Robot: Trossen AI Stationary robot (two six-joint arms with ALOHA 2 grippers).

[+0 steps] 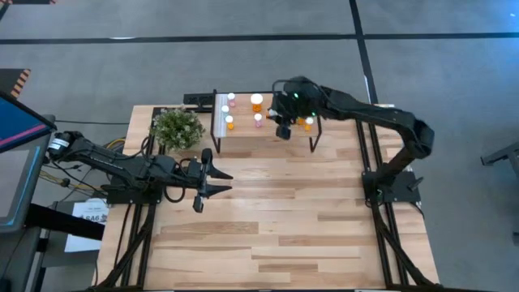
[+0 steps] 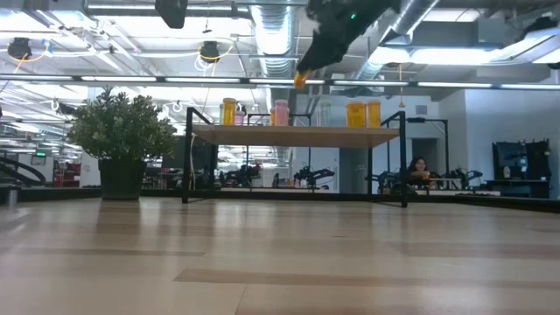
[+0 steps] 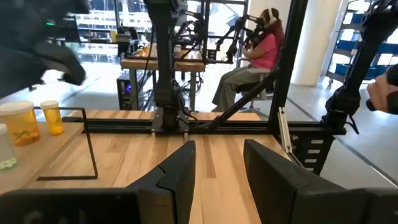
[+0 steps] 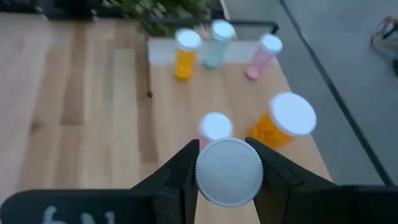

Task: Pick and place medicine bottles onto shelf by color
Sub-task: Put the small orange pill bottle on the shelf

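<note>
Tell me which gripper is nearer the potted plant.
Left. The left gripper sits just in front of the potted plant; the right gripper hangs over the shelf, farther away.

Medicine bottles on and above the shelf

A white-capped orange bottle is hanging above the light wood board, clamped in the right gripper. Orange, pink and clear white-capped bottles are standing upright, spaced apart, on the board.
</note>
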